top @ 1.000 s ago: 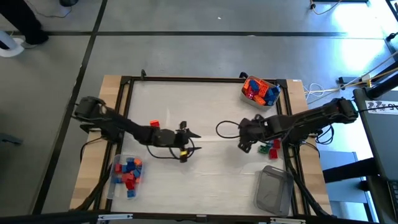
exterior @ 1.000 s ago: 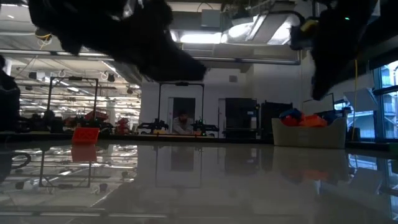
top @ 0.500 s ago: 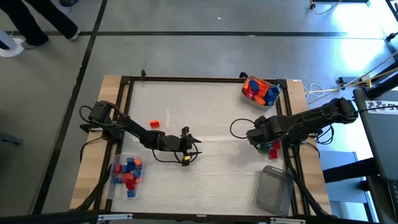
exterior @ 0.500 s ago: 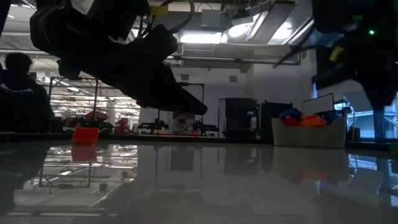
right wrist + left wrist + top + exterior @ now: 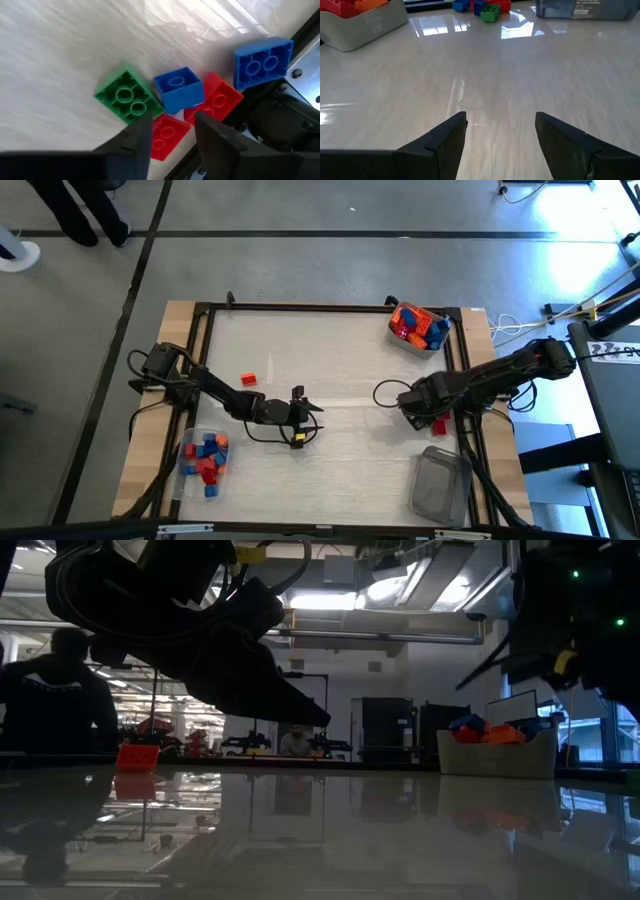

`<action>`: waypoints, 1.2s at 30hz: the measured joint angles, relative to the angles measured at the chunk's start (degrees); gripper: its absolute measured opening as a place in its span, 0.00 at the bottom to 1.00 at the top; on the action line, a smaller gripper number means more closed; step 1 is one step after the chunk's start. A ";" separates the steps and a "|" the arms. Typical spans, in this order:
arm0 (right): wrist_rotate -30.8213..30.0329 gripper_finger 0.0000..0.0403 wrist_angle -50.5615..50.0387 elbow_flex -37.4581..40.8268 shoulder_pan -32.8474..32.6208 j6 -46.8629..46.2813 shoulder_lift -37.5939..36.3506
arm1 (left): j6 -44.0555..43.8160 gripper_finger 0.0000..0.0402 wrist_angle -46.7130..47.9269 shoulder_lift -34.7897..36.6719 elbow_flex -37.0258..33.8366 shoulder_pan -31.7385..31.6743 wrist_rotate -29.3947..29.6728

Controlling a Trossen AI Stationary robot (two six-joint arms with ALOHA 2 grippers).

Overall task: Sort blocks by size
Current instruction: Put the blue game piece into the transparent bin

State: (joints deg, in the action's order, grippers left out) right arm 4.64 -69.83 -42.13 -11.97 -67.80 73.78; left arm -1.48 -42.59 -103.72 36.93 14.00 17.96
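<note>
A cluster of blocks lies by the table's right edge: a green one [image 5: 127, 97], a small blue one [image 5: 177, 91], two red ones [image 5: 216, 102] [image 5: 167, 132] and a larger blue one [image 5: 264, 60]. My right gripper [image 5: 424, 416] points down over this cluster, open, with its fingers on either side of the nearer red block. A lone orange block [image 5: 249, 380] rests on the table at left centre. My left gripper [image 5: 500, 125] hangs open over bare table near the middle [image 5: 303, 416], holding nothing. My right gripper comes from above with one finger [image 5: 136, 142] beside the green block and the other [image 5: 216, 137] beside the red ones. The nearer red block's top [image 5: 170, 131] shows between them. Whether either finger touches a block I cannot tell.
A clear tub [image 5: 204, 460] of red and blue blocks stands at the near left. A tub [image 5: 418, 327] of orange and blue blocks stands at the far right corner. A clear tub [image 5: 440, 485] with nothing visible in it sits near right. A black frame [image 5: 465, 395] borders the table.
My right gripper has gone toward the table's right edge and down onto the block cluster, tipping from slanted to pointing nearly straight down and rolling at the wrist. My left gripper has sunk a little toward the table and then kept still.
</note>
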 joint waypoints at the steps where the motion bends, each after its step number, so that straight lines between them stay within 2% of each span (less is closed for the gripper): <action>1: 0.13 0.34 0.36 0.59 0.00 0.14 0.02 | 0.00 0.56 -0.02 0.00 0.00 0.00 0.00; 9: 0.41 0.18 0.82 1.62 -0.01 0.52 0.02 | 0.03 0.56 0.13 0.00 0.00 -0.03 0.01; 15: -1.48 0.11 0.99 1.65 -0.02 -0.14 0.02 | 0.42 0.56 0.13 0.00 0.00 -0.07 0.02; 27: -2.05 0.09 1.01 1.73 -0.02 -1.13 0.86 | 0.42 0.56 0.06 0.00 0.00 -0.07 0.02; 36: -1.62 0.09 0.71 1.57 0.00 -0.74 5.52 | 0.44 0.56 0.00 0.00 0.00 -0.07 0.02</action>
State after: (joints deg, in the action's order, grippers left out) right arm 3.03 -69.12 -40.56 -11.97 -68.53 79.30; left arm -1.04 -42.59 -103.72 36.93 13.93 17.98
